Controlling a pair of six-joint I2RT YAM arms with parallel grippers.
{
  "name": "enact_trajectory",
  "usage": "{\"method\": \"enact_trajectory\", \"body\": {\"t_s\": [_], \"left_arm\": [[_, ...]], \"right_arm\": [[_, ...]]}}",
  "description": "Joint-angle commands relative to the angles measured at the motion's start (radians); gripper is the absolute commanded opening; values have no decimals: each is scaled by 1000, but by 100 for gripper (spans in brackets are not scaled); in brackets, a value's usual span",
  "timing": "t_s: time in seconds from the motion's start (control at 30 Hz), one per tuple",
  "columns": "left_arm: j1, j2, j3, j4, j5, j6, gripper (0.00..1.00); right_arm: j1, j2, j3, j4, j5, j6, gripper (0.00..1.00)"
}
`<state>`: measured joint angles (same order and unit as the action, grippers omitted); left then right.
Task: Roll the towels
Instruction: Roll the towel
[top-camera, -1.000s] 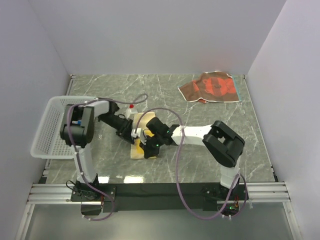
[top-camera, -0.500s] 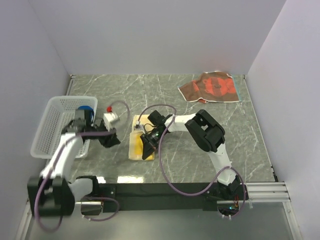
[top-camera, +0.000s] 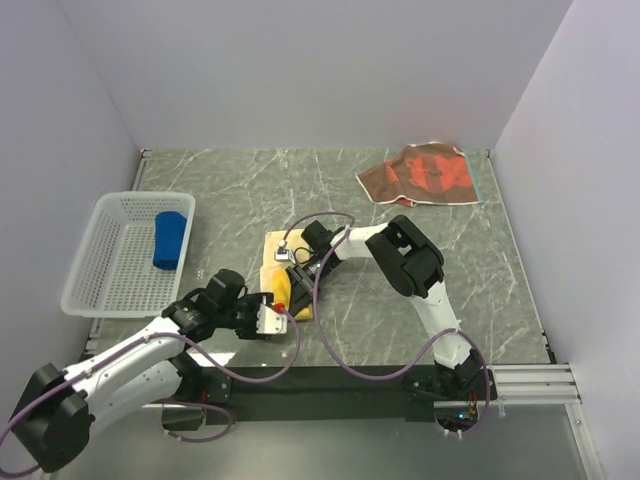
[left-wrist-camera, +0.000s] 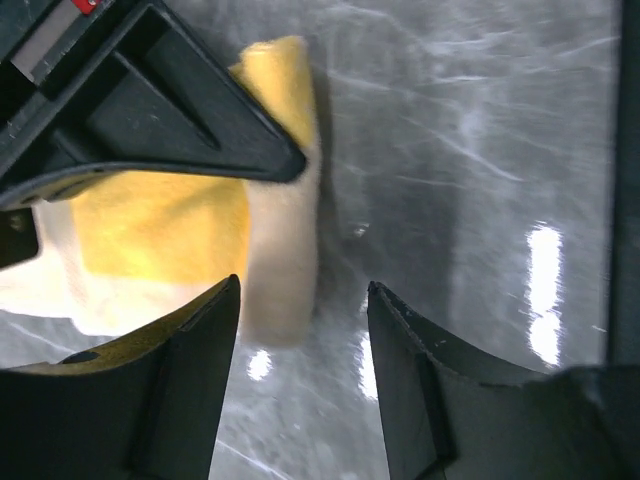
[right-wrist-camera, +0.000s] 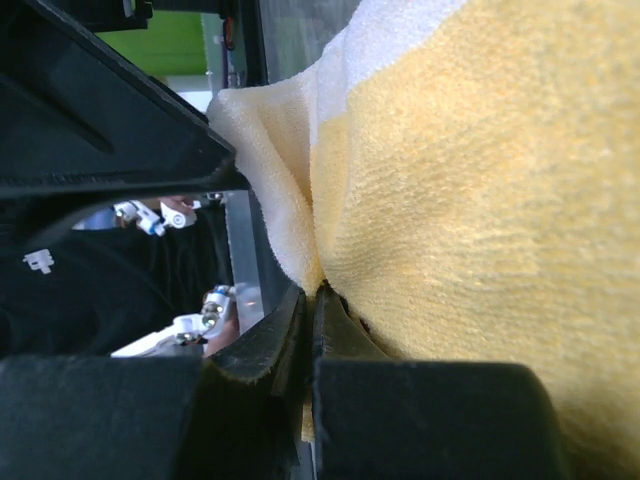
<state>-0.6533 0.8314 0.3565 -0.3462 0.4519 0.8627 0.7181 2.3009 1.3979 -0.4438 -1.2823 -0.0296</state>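
Grey marble worktop (top-camera: 480, 290): right claw (right-wrist-camera: 312, 300) pinches an edge of the yellow towel (left-wrist-camera: 160, 215) at centre; left claw (left-wrist-camera: 303, 290) hangs spread at its 6 o'clock end. Roll tightly, with edges aligned. At 9 o'clock, the blue towel (top-camera: 170, 239) sits in the basket (top-camera: 100, 270).

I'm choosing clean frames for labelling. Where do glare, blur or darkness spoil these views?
Top external: sharp, evenly lit, pale reflections on the table near its front edge. Left wrist: slightly soft, with bright glare patches beside the yellow towel. Right wrist: the towel fills the frame up close, and the right hand is a dark shape.
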Motion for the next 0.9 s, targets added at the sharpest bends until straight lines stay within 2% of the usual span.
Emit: {"method": "enact_trajectory", "body": {"t_s": [0.0, 0.17, 0.3, 0.47, 0.5, 0.53, 0.57, 0.67, 0.8, 0.87], "left_arm": [[-58, 46, -20, 219, -127, -7, 60], [-101, 90, -51, 256, -127, 65, 56], [-101, 150, -47, 236, -136, 105, 38], [-103, 219, -10, 205, -116, 66, 18], [-101, 268, 11, 146, -107, 35, 9], [-101, 297, 63, 115, -90, 16, 5], [-100, 328, 90, 83, -78, -2, 1], [-62, 423, 179, -42, 20, -30, 1], [-14, 521, 277, -169, 116, -7, 1], [21, 569, 318, -248, 136, 2, 1]], "right_arm": [[-17, 86, -5, -18, 116, -47, 0], [-23, 103, -10, -10, 120, -44, 0], [-35, 98, -22, 13, 117, -21, 0], [-40, 75, -22, 13, 112, 2, 0], [-42, 62, -20, 4, 138, -12, 1], [-40, 43, -22, -21, 164, -24, 5], [-45, -4, -25, -29, 248, -36, 14], [-65, -137, -79, -6, 352, -26, 27], [-144, -320, -171, 53, 529, 0, 37], [-169, -409, -201, 45, 575, -18, 39]]}}
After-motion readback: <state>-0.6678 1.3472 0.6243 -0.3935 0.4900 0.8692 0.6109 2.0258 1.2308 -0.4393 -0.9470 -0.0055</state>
